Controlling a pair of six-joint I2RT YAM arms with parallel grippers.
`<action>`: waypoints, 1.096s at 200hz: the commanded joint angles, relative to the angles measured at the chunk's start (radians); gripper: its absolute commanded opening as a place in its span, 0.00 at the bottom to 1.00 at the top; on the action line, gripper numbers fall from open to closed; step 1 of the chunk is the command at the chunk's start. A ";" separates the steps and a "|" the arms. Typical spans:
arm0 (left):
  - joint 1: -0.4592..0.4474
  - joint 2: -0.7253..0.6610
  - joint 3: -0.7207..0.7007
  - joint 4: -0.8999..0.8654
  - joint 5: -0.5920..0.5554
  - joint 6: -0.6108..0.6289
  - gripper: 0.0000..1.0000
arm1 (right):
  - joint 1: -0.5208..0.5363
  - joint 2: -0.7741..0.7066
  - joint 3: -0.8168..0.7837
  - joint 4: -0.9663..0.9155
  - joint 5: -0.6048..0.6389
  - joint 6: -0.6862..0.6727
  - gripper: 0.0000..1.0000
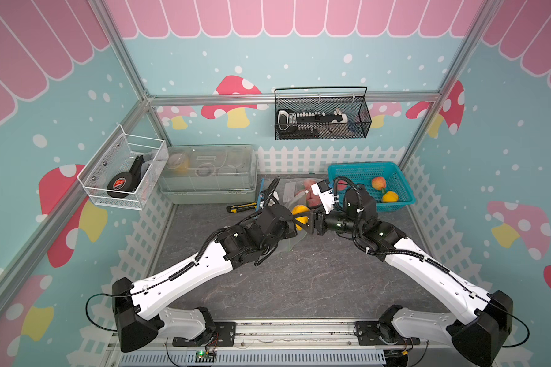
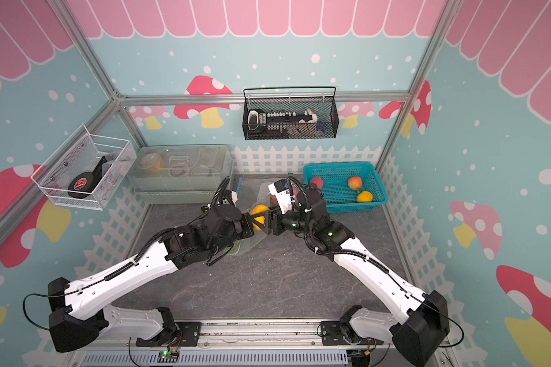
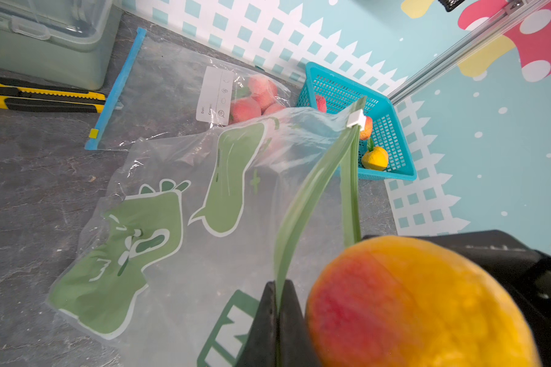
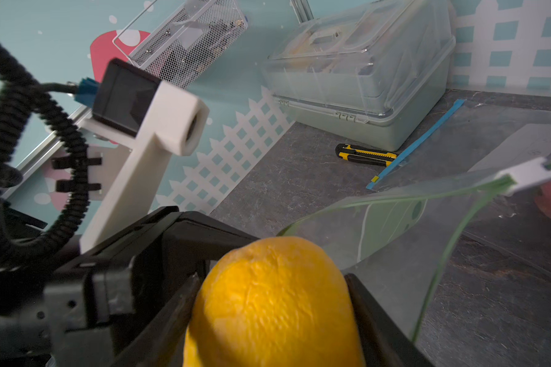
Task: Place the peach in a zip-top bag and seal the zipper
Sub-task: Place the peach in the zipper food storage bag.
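Two zip-top bags lie on the table (image 1: 299,286): a green-printed bag (image 3: 159,222) and a blue-strip bag (image 3: 159,85) that holds at least three pink peaches (image 3: 245,109). One teal basket (image 2: 341,165) contains three fruits (image 2: 355,183). There is one utility knife (image 3: 42,98) and one clear storage box (image 1: 207,173).

My left gripper (image 3: 279,302) is fully closed, pinching the green zipper rim (image 3: 303,203) of the green-printed bag and lifting that edge off the table. The bag's one white slider (image 3: 356,119) sits at the far end of the zipper. My right gripper (image 4: 271,279) is partly spread, its two fingers pressed against either side of the one yellow-orange peach (image 4: 268,317). The peach hangs above the table at the bag's open mouth, just beside the rim. I cannot tell whether it has crossed the rim.

In both top views my left arm covers most of the green-printed bag and hides the left fingertips. The peach (image 2: 259,214) shows there only in part. Both wrist views cut it off at the frame edge.
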 commanded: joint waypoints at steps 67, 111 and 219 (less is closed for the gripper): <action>0.006 -0.087 -0.050 0.128 0.063 0.010 0.00 | 0.066 0.066 0.049 -0.176 0.224 -0.094 0.59; 0.006 -0.084 -0.062 0.128 0.061 0.011 0.00 | 0.085 0.057 0.060 -0.175 0.236 -0.116 0.72; 0.006 -0.107 -0.080 0.084 0.015 0.014 0.00 | 0.086 -0.081 0.039 -0.132 0.344 -0.174 0.80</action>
